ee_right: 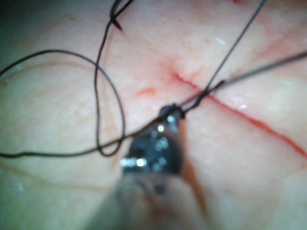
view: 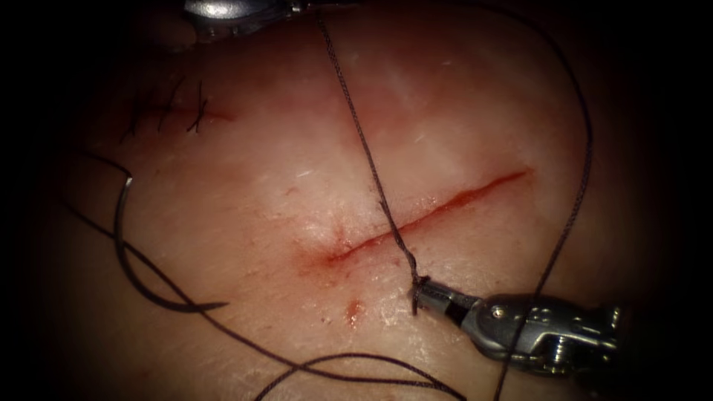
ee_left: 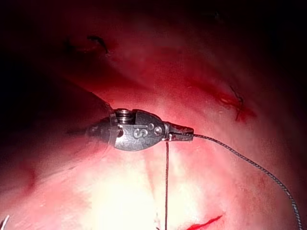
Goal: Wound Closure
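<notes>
The cut (view: 431,212) runs slantwise across the tissue (view: 260,193). A taut thread (view: 366,148) crosses it, stretched between the two tools. My left tool (view: 301,7) is at the far edge with its jaws (ee_left: 184,133) shut on that thread. My right tool (view: 422,288) is just right of the cut's near end, jaws (ee_right: 171,112) shut on the thread close to a small twist. The curved needle (view: 117,230) lies loose on the tissue well left of the cut, held by neither tool and not in the tissue; its tip (ee_right: 115,21) is free.
Slack thread (view: 334,360) loops over the near tissue, and another strand (view: 583,171) arcs round on the right. Dark older stitches (view: 171,111) sit at the far left. A spot of red fluid (view: 353,308) marks the tissue near the cut's near end.
</notes>
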Controlling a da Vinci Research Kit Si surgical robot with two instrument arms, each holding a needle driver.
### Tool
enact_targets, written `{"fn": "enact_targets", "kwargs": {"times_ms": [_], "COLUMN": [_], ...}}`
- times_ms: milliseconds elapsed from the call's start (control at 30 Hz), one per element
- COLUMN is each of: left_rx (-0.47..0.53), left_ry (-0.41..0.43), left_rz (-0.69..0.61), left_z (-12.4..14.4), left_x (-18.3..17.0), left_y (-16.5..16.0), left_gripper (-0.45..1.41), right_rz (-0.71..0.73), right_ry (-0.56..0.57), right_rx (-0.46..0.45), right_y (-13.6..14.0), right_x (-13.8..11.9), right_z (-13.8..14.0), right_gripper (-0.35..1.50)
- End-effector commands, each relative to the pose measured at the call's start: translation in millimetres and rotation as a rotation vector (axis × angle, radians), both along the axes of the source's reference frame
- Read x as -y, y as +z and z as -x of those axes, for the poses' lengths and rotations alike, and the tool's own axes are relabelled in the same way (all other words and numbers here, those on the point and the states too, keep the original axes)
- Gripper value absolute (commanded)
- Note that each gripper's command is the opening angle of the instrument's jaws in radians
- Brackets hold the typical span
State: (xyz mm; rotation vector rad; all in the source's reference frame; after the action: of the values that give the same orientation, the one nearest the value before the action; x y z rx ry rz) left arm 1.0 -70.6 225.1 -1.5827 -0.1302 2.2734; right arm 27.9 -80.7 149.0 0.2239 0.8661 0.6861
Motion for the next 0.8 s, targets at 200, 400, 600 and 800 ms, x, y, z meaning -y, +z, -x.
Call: {"fn": "enact_targets", "kwargs": {"times_ms": [200,400,600,800], "left_rx": [-0.013,-0.030,-0.042,-0.057], "left_ry": [-0.005,-0.013,-0.021,-0.026], "left_rz": [0.007,0.021,0.028,0.043], "left_z": [-0.1,-0.6,-0.7,-0.1], "left_x": [-2.2,-4.4,-6.2,-7.5], "left_y": [0.7,0.9,1.4,2.1], "left_gripper": [-0.45,-0.45,-0.45,-0.45], "right_rz": [-0.006,0.011,0.006,-0.009], "right_ry": [-0.062,-0.134,-0.173,-0.232], "right_rx": [-0.025,-0.040,-0.059,-0.090], "right_y": [-0.9,-1.8,-2.6,-4.5], "right_x": [3.5,5.2,7.1,9.5], "right_z": [-0.2,0.5,1.4,2.6], "right_gripper": [-0.35,-0.35,-0.35,-0.35]}}
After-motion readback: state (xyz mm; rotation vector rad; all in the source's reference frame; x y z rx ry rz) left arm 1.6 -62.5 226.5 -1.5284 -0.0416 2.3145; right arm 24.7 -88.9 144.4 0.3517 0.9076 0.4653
